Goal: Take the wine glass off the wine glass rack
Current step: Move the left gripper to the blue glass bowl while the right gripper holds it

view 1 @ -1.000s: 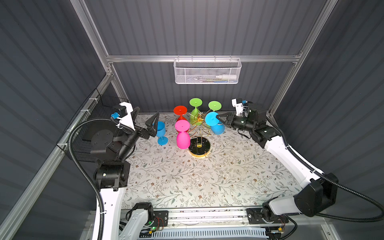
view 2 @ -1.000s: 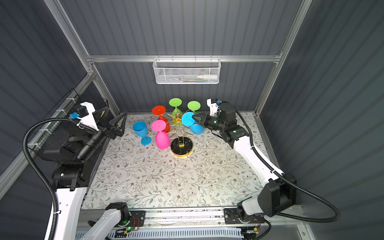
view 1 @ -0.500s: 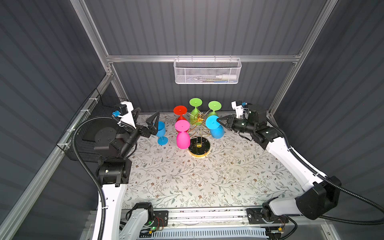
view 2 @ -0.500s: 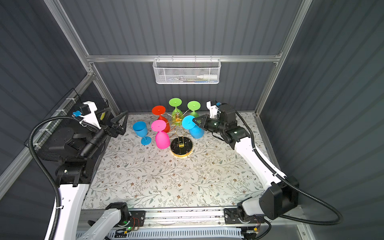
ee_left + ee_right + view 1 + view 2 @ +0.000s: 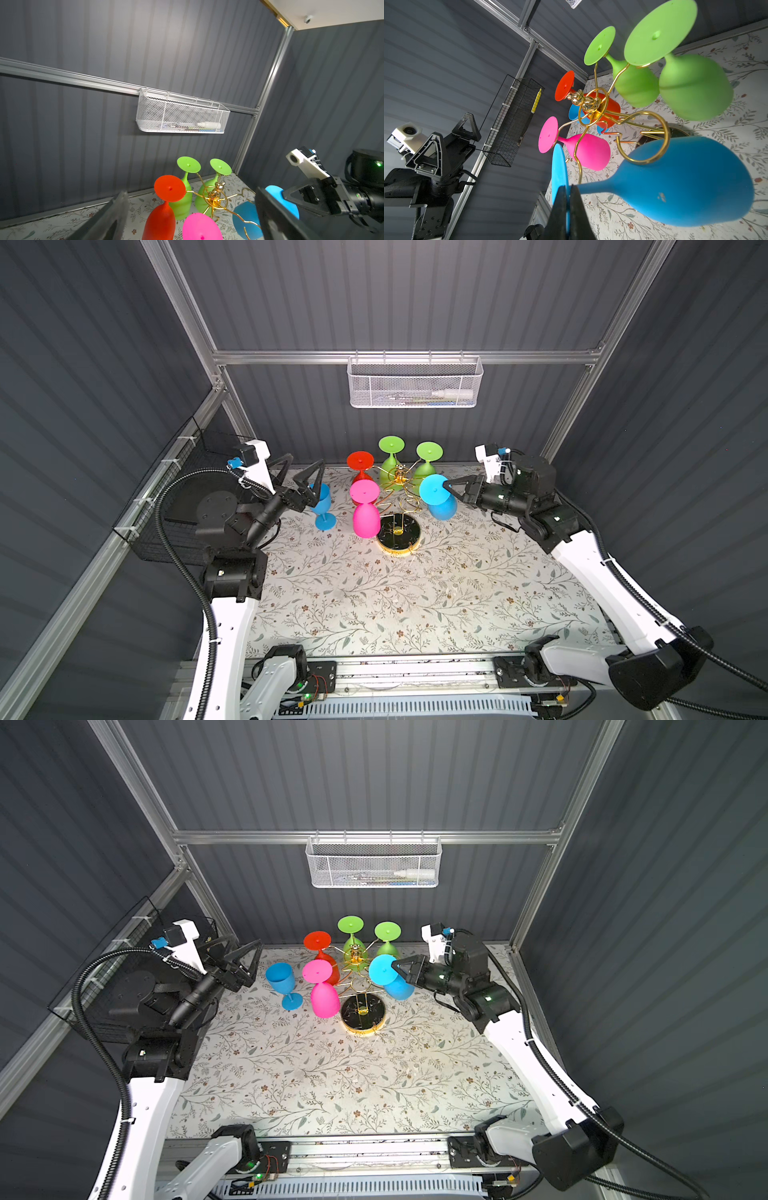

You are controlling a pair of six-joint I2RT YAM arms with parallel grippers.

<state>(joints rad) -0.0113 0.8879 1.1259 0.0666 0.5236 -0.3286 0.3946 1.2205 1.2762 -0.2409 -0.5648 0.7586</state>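
Observation:
The gold wire wine glass rack (image 5: 399,479) (image 5: 355,957) (image 5: 591,104) (image 5: 214,195) stands on its round black base (image 5: 398,531). My right gripper (image 5: 446,488) (image 5: 397,969) (image 5: 568,191) is shut on the foot disc of an upside-down blue wine glass (image 5: 442,508) (image 5: 399,988) (image 5: 685,187) at the rack's right side. Its stem lies outside the nearest gold ring (image 5: 648,137), which crosses the bowl. My left gripper (image 5: 303,472) (image 5: 245,952) (image 5: 193,218) is open and holds nothing, just left of an upright blue glass (image 5: 322,506) on the table.
Pink (image 5: 365,516), red (image 5: 359,462) and two green glasses (image 5: 390,456) (image 5: 428,460) hang upside down on the rack. A white mesh basket (image 5: 413,383) hangs on the back wall. A black wire basket (image 5: 512,120) is on the left wall.
My right gripper has drawn the blue glass slightly outward and toward the front, away from the rack's stem. The left gripper stays open and has barely shifted.

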